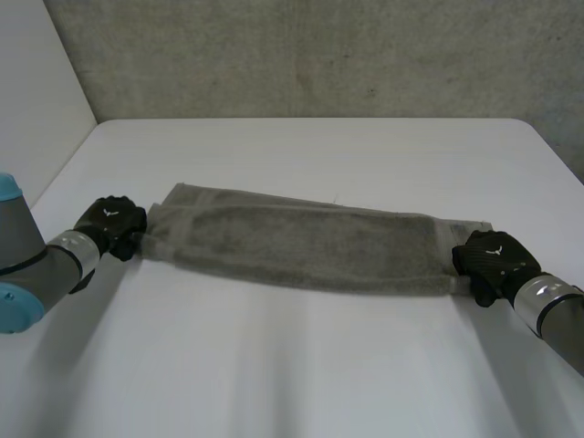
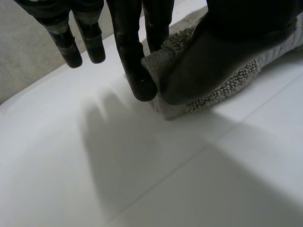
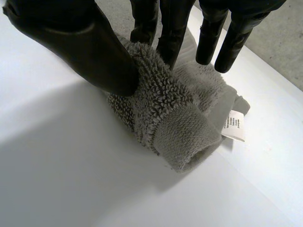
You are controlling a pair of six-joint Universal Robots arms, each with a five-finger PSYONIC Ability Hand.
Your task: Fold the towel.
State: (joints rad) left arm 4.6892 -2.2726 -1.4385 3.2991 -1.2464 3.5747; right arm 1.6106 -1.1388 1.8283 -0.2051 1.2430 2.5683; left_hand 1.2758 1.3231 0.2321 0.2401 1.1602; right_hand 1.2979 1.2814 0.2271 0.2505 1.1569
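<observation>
The towel [image 1: 301,246] lies on the counter [image 1: 301,365], stretched as a long strip from left to right across the counter's middle. The left hand [image 1: 111,224] sits at the towel's left end, with that end caught between its thumb and fingers [image 2: 135,61]. The right hand [image 1: 493,257] sits at the towel's right end, with that end bunched between its thumb and fingers [image 3: 173,28]. A label [image 3: 233,125] hangs from the towel's right end, just beside the right hand's fingertips. Behind the towel, past the counter's far edge, stands a wall [image 1: 319,55].
</observation>
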